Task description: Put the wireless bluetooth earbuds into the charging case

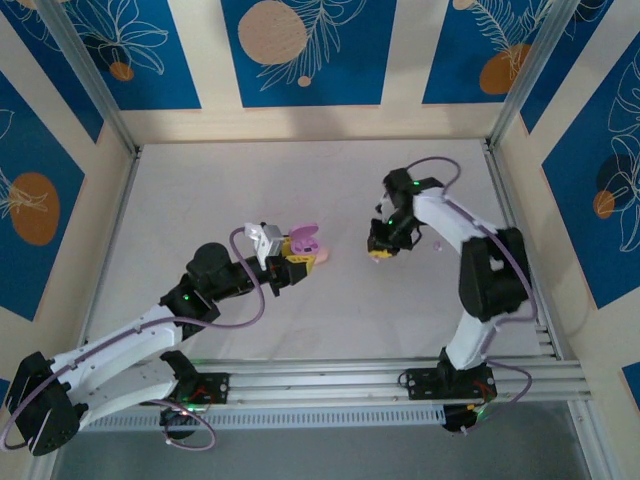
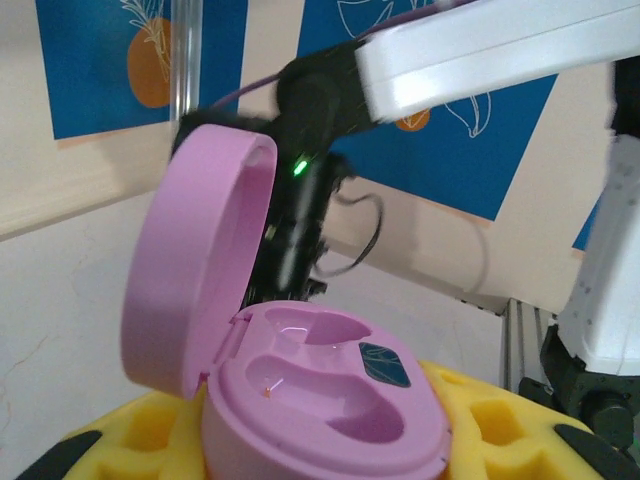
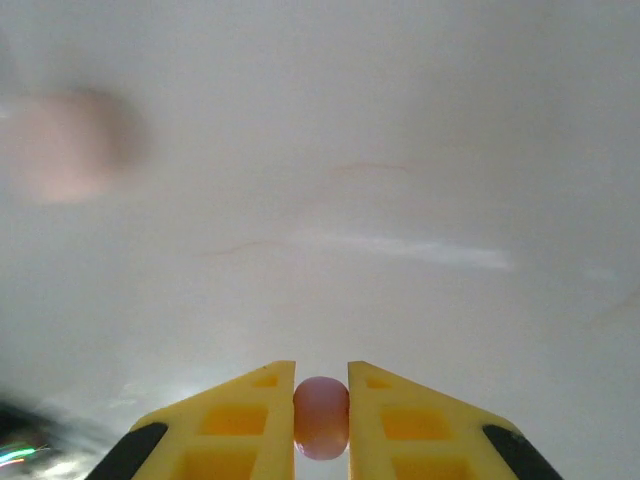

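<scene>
Glossy pink plastic charging case

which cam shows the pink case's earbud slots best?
Left wrist: the pink case sits close up, lid hinged up, both slots visible and empty. Top external shows the case small in the left gripper, slots unreadable. Right wrist has a pinkish blur; cannot tell whether it's the case.

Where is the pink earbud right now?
The small pale pink plastic earbud is pinched between the yellow fingers of the right gripper, bottom centre of the right wrist view.
</scene>
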